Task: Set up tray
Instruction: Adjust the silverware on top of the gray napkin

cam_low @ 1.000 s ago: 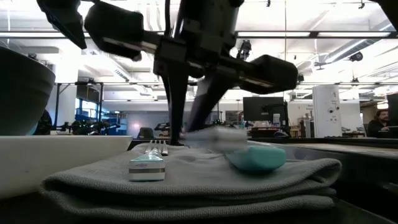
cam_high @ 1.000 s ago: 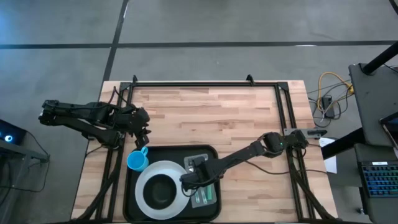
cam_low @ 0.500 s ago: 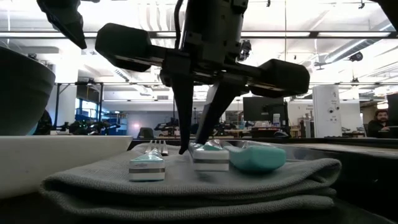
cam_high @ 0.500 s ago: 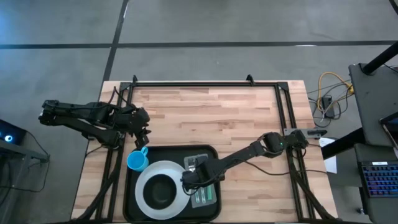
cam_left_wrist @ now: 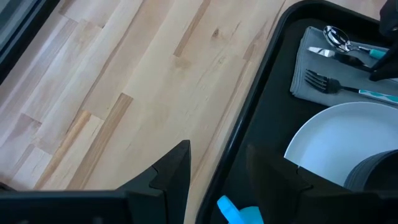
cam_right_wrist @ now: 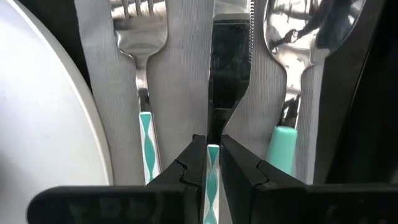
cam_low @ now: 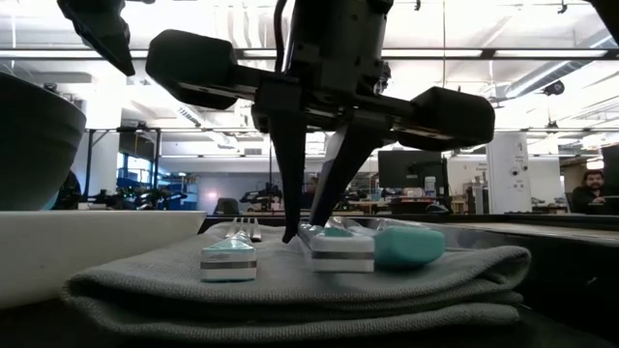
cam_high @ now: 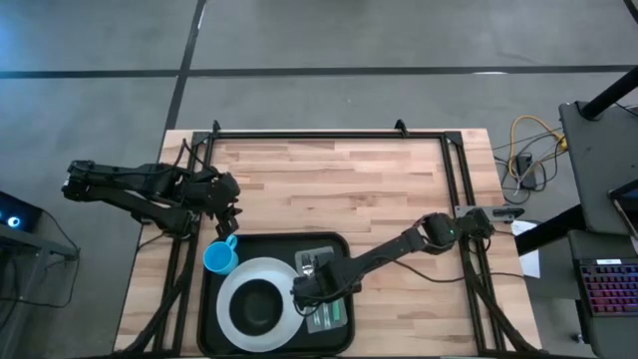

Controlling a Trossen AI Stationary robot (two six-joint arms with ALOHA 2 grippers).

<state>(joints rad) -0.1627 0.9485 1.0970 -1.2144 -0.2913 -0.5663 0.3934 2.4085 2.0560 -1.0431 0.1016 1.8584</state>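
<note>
The black tray [cam_high: 279, 244] holds a blue cup [cam_high: 220, 258], a white plate [cam_high: 239, 289] with a dark bowl [cam_high: 261, 307], and a grey napkin [cam_right_wrist: 180, 93]. On the napkin lie a fork [cam_right_wrist: 140, 37], a knife [cam_right_wrist: 227, 74] and a spoon [cam_right_wrist: 283, 50], side by side, all with teal handles. My right gripper [cam_right_wrist: 213, 163] stands over the napkin, shut on the knife. My left gripper [cam_left_wrist: 221, 168] hovers open beyond the tray's far left corner, above the cup, touching nothing. My right gripper pinches the knife's teal and white handle [cam_right_wrist: 212, 152] between its two fingertips [cam_low: 290, 232]. The fingers come from above, pointing down, and lie across the handle. The knife lies flat on the napkin between fork and spoon, its handle end [cam_low: 340, 251] toward the table's near edge.
The plate's rim [cam_low: 58, 251] rises just left of the napkin, and the bowl [cam_low: 34, 145] stands on it. The tray's raised rim [cam_left_wrist: 249, 118] borders bare wooden tabletop [cam_high: 339, 189] on the far side. A black frame [cam_high: 329, 135] runs around the table.
The right gripper has come down and set the knife on the napkin between fork and spoon. A second ago the knife was raised and blurred. Now it lies flat, its handle end drawn slightly toward the near edge.
</note>
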